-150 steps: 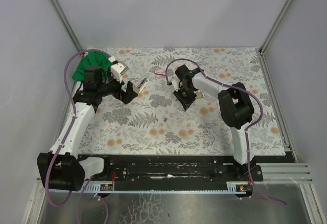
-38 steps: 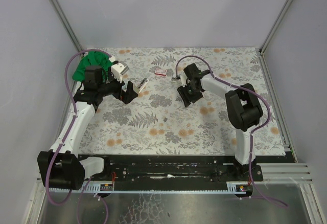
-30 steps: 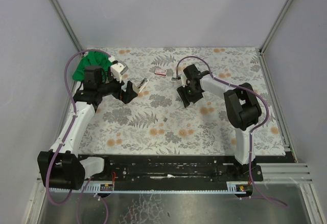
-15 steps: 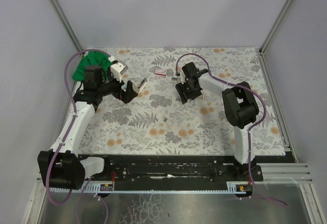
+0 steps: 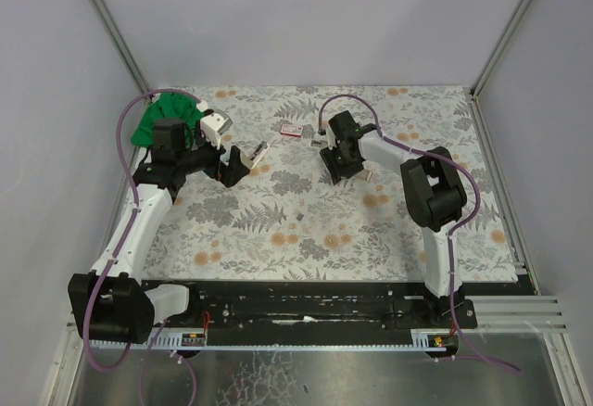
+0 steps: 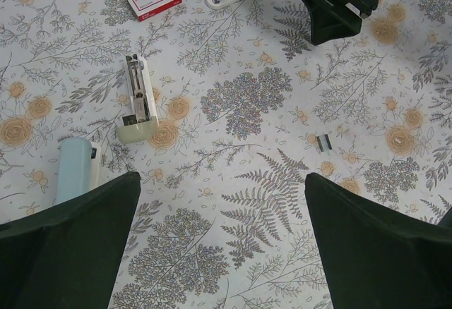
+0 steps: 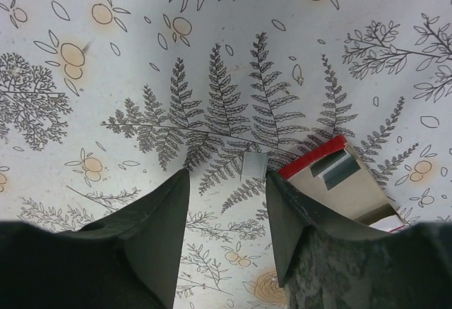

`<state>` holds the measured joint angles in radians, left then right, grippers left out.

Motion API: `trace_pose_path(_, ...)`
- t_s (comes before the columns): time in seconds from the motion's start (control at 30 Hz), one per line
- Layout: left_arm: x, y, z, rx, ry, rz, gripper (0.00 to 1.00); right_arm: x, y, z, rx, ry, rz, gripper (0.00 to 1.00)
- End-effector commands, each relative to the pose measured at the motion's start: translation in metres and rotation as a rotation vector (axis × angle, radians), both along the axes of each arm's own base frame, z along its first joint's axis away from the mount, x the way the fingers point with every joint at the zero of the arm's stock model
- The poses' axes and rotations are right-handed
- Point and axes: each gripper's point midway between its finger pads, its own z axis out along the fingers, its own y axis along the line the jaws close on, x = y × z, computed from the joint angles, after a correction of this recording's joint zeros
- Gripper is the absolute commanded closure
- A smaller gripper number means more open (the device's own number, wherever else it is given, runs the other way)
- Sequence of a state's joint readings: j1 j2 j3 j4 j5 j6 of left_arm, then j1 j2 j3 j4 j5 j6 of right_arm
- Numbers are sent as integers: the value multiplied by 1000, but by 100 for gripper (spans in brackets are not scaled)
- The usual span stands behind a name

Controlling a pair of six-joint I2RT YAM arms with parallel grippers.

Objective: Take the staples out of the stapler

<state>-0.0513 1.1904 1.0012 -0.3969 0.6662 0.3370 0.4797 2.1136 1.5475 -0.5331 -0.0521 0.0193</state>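
Staples (image 7: 254, 166), a short silvery strip, lie on the floral surface (image 7: 106, 76) beside a red-edged cream object (image 7: 339, 185) as the right hand (image 7: 227, 176), having swung in from nearer the arms, narrows its parted fingers (image 7: 162, 238) either side of the strip, gripping nothing yet; pickup looks next. The left hand (image 6: 220, 182) hangs wide open.

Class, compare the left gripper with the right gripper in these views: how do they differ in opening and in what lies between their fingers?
The left gripper stands much wider open than the right gripper. A small silvery strip lies on the tablecloth between the right gripper's fingers; between the left gripper's fingers only patterned tablecloth shows. Shared: both are black, open and hold nothing.
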Motion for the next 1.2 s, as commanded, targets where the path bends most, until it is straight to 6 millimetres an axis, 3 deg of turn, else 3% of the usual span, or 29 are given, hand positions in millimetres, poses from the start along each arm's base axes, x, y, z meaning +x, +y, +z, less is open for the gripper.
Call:
trace_pose_path(0.0, 6, 0, 4, -12, -35, 0, 0, 12, -6, -6, -56, -39, -1, 48)
trace_pose_path(0.5, 6, 1, 4, -11, -36, 0, 0, 18, -10, -5, -83, -81, 17, 67)
trace_pose_path(0.7, 6, 0, 4, -12, -37, -1, 0, 12, -16, -2, -102, -75, 20, 67)
trace_pose_path(0.83, 5, 0, 5, -14, -37, -2, 0, 8, -19, -2, -105, -69, 21, 64)
trace_pose_path(1.17, 6, 0, 4, -15, -34, 0, 0, -7, -22, 13, -82, -76, 50, 42)
